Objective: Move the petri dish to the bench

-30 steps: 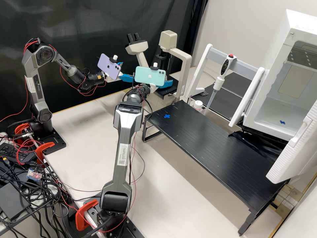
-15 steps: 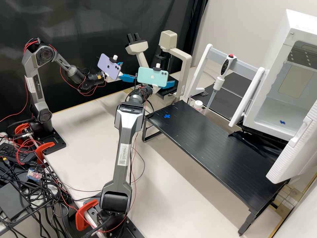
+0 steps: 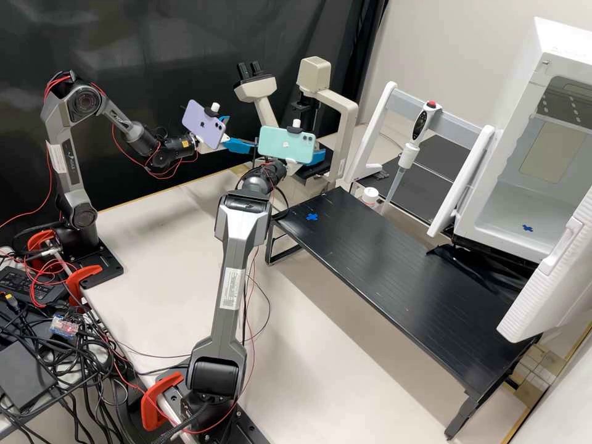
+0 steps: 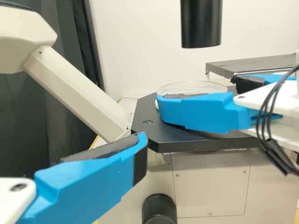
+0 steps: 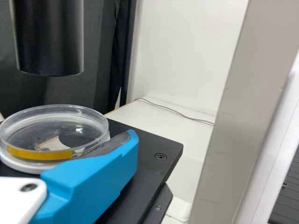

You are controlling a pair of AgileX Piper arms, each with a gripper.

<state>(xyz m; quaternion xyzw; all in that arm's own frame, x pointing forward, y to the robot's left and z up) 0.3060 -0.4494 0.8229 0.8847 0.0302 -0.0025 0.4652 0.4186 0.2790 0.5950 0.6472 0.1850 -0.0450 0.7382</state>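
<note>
Shifted slightly, the right hand (image 3: 319,156) stands open, petri dish (image 5: 53,133) just beside one finger (image 5: 100,172)

High view: we log left arm (image 3: 59,142) arched at ten o'clock, left gripper (image 3: 240,132) spread at eleven, right arm (image 3: 231,262) stretched from seven, right gripper (image 3: 316,156) spread near twelve.

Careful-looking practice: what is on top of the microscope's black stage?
A clear petri dish on a white base. The right end effector covers part of both; what's behind is hidden.
</note>
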